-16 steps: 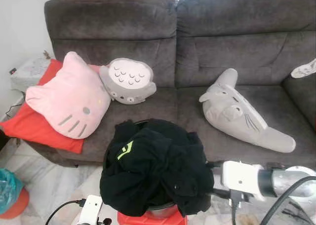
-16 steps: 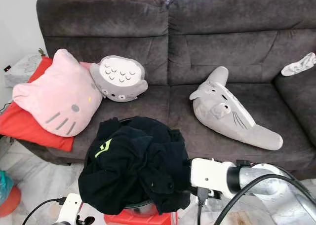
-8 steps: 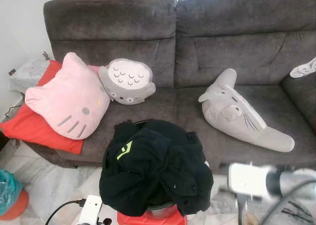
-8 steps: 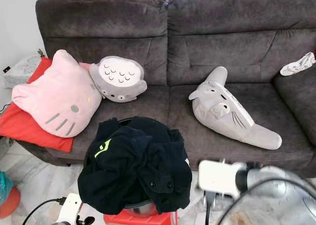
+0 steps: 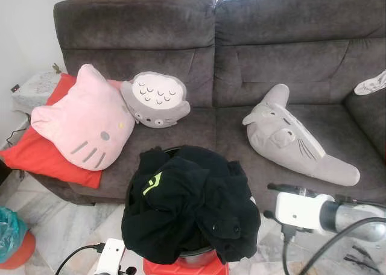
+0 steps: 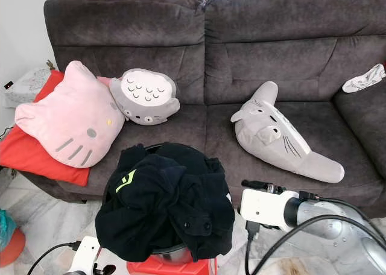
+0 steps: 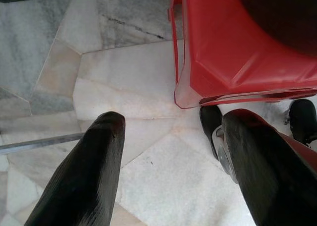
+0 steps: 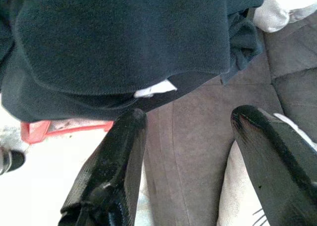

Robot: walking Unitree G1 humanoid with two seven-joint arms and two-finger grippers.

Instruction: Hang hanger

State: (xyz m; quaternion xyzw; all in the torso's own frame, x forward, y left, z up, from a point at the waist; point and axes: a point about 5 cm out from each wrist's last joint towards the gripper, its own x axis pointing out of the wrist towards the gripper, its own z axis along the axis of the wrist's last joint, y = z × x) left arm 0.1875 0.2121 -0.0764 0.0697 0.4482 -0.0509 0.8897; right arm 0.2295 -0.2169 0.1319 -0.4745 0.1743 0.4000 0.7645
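Note:
A pile of black clothing [image 5: 187,202] with a green logo heaps over a round container [image 5: 196,260] on a red stool [image 5: 184,268] before me. I see no hanger. My right gripper [image 8: 188,119] is open and empty, just right of the pile and clear of it, facing the sofa seat. Its white wrist [image 6: 262,205] sits at the lower right. My left gripper [image 7: 171,122] hangs open over the marble floor beside the red stool [image 7: 247,52], with nothing in it.
A dark grey sofa [image 5: 229,124] stands behind the pile. On it lie a pink cat cushion [image 5: 81,118], a red cushion [image 5: 36,154], a round grey plush [image 5: 155,98] and a long grey plush [image 5: 289,136]. A teal bag [image 5: 11,230] lines a red bin at left.
My right gripper has drawn back from the right edge of the black pile, ending a little farther right. The left arm has stayed still.

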